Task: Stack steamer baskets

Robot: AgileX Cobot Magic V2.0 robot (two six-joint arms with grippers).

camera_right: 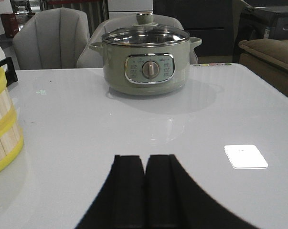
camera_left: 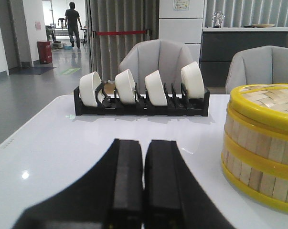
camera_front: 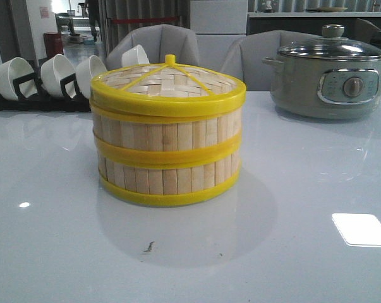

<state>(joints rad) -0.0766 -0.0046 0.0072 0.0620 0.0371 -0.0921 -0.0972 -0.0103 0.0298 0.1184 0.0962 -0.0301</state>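
Observation:
Two steamer baskets stand stacked in the middle of the table, the upper basket (camera_front: 168,131) resting squarely on the lower basket (camera_front: 171,178). A woven bamboo lid (camera_front: 169,81) with a yellow rim and knob caps the stack. The front view shows neither gripper. In the left wrist view my left gripper (camera_left: 144,143) is shut and empty, well above the table, with the stack (camera_left: 261,143) off to one side and apart from it. My right gripper (camera_right: 144,158) is also shut and empty; only an edge of the stack (camera_right: 3,129) shows in its view.
A grey-green electric pot (camera_front: 329,79) with a glass lid stands at the back right, straight ahead of the right gripper (camera_right: 146,64). A black rack of white bowls (camera_front: 45,79) lines the back left (camera_left: 141,93). Grey chairs stand behind the table.

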